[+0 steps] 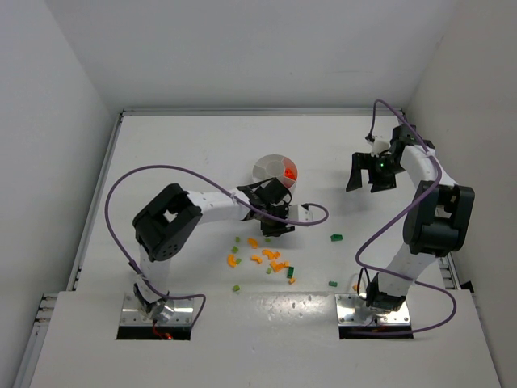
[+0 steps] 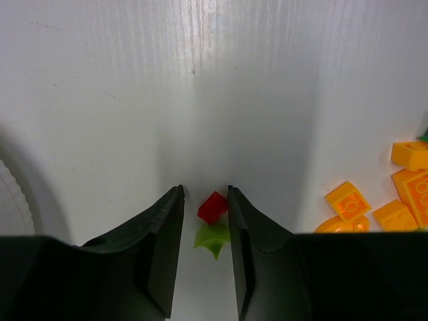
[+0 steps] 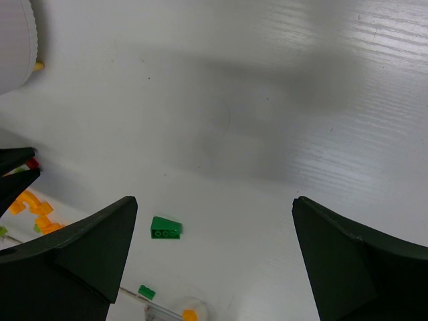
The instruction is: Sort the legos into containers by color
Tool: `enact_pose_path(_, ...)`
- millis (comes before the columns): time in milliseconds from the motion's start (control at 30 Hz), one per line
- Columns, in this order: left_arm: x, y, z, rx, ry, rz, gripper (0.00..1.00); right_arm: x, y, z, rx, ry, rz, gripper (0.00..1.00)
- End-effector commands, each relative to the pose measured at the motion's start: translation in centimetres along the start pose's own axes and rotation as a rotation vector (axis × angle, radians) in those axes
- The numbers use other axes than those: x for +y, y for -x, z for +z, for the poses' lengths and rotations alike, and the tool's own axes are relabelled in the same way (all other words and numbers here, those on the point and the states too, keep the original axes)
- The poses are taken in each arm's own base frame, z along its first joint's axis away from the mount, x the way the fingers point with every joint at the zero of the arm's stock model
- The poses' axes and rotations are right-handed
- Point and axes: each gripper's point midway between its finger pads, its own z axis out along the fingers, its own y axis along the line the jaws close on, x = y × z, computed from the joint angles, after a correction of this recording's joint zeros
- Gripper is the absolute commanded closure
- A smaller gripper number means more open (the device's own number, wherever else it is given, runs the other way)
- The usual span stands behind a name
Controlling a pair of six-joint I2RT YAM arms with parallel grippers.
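My left gripper point(image 2: 204, 190) is low over the table just in front of the round white dish point(image 1: 266, 168), its jaws a narrow gap apart. Between them lie a tiny red lego point(image 2: 212, 207) and a light green piece point(image 2: 214, 237). The red one touches the right finger point(image 2: 241, 221), with a gap to the left finger. Orange legos point(image 2: 348, 200) lie to the right, scattered in front of the gripper point(image 1: 277, 229) in the top view. Red legos point(image 1: 289, 171) fill one dish wedge. My right gripper point(image 1: 369, 184) hangs wide open and empty at the right.
A dark green brick point(image 3: 165, 228) lies below the right gripper point(image 3: 214, 200), alone on the table point(image 1: 336, 238). More green bits point(image 1: 333, 284) and orange legos point(image 1: 271, 257) are spread toward the near edge. White walls enclose the table; the left arm's purple cable point(image 1: 315, 212) loops beside the dish.
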Motion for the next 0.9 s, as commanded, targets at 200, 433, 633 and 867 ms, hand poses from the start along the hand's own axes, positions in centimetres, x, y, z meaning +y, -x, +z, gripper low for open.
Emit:
enact_pose_path(200,-2.2,-7.2,0.4,0.227,-0.068,-0.053,0.73,0.1,0.8,-0.4,-0.026,0.0,-0.025,0.0)
enact_pose_path(433,-1.0,-6.6,-0.6,0.204,-0.062,-0.069,0.85,0.1,0.8,-0.4,-0.026,0.0,-0.025,0.0)
enact_pose_path(633,1.8,1.0,-2.7,0.021,-0.019,-0.11,0.89,0.1,0.8,-0.4,-0.026,0.0,-0.025,0.0)
enact_pose_path(867,5.0,8.3,-5.9,-0.139,0.041,-0.128,0.93,0.2,1.0,-0.3,-0.029,0.009,-0.025,0.0)
